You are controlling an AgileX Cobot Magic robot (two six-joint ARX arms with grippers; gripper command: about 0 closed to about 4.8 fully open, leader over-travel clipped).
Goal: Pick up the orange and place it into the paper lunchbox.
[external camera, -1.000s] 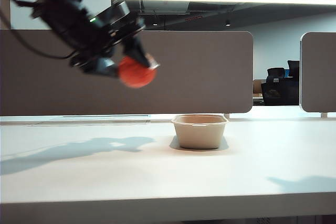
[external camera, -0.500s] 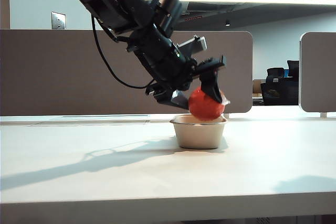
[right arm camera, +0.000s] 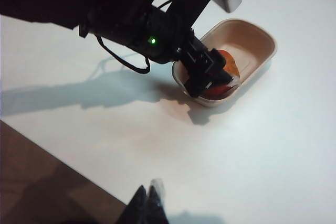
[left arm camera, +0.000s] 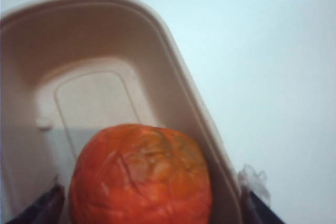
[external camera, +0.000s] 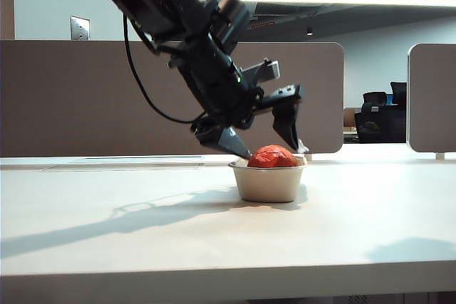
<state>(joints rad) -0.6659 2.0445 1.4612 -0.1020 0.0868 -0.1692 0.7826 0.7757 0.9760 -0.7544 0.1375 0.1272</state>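
Observation:
The red-orange, wrinkled orange [external camera: 274, 156] lies inside the beige paper lunchbox [external camera: 269, 184], and its top shows above the rim. In the left wrist view the orange [left arm camera: 140, 174] fills the near end of the lunchbox [left arm camera: 194, 103]. My left gripper [external camera: 272, 144] hangs just above the box, open. Its fingers [external camera: 288, 122] straddle the orange with a gap on each side, and one finger [left arm camera: 258, 209] is outside the box wall. My right gripper [right arm camera: 147, 199] is shut and empty, high above the table's near edge and well away from the lunchbox [right arm camera: 257, 35].
The white table [external camera: 107, 233] carries only the box. A grey partition [external camera: 85, 97] stands behind it. The left arm's cable [external camera: 146, 97] loops down beside the arm. In the right wrist view the table edge [right arm camera: 63, 156] runs over a brown floor.
The left arm swung right and down, carrying the orange from high at the left to over the box. Its jaws have spread, and the orange now rests in the lunchbox.

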